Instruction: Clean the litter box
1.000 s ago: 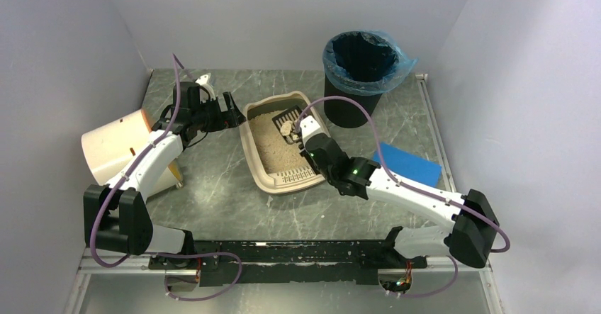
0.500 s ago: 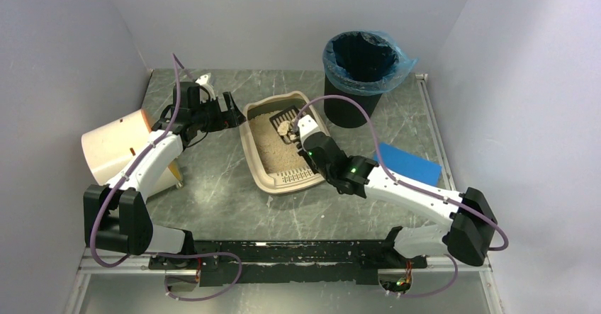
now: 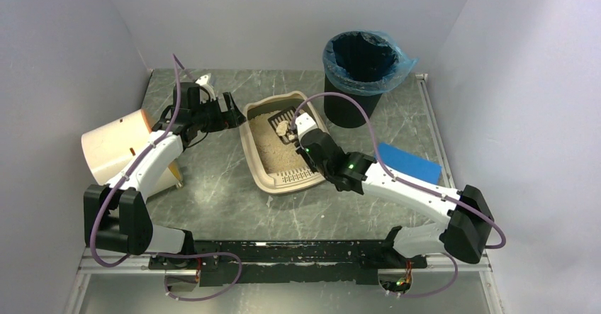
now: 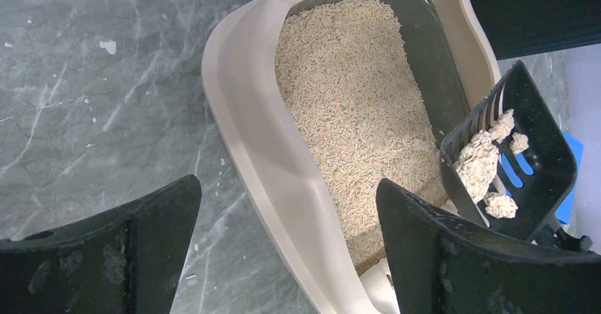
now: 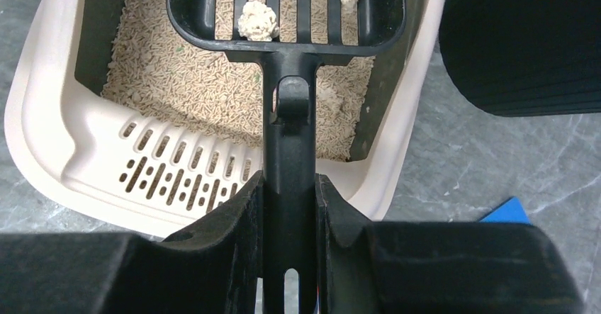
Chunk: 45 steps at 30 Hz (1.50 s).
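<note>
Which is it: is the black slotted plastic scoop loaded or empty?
Loaded: several pale clumps lie on the black slotted plastic scoop, in both wrist views.

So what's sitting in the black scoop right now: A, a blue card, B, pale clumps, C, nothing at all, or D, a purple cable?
B: the right wrist view shows pale clumps resting on the slotted black scoop over the litter box.
</note>
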{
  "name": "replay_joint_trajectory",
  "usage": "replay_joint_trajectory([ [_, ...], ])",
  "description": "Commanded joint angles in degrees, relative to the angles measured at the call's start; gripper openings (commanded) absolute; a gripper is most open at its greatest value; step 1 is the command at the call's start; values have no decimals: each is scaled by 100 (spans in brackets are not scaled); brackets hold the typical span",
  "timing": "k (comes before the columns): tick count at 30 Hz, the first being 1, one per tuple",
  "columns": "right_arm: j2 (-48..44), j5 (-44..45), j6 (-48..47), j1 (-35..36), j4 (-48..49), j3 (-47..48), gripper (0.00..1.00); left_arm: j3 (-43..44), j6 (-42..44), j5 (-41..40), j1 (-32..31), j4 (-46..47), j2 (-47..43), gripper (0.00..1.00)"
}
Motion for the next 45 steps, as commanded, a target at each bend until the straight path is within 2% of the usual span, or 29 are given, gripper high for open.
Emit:
replay_joint_trajectory([
  [1, 21, 180, 111, -41, -291, 451, 0, -33, 33, 76, 29, 150, -82, 98],
  [4, -70, -6, 44, -48, -330, 652, 0, -60, 25, 106, 29, 187, -96, 98],
  [8, 163, 227, 49, -49, -830, 1121, 0, -48, 42, 14, 29, 132, -109, 98],
  [14, 263, 297, -32, -67, -1032, 1529, 0, -71, -12, -12, 29, 150, -133, 98],
  [24, 386, -290, 89, -390, -1509, 2451, 0, -61, 14, 2, 29, 154, -138, 98],
  [36, 889, -924, 160, -1477, -1866, 4111, 0, -70, 42, 34, 29, 171, -144, 98],
  [45, 1308, -1729, 580, -2566, -1776, 4661, 0, -95, 20, 108, 29, 205, -153, 98],
])
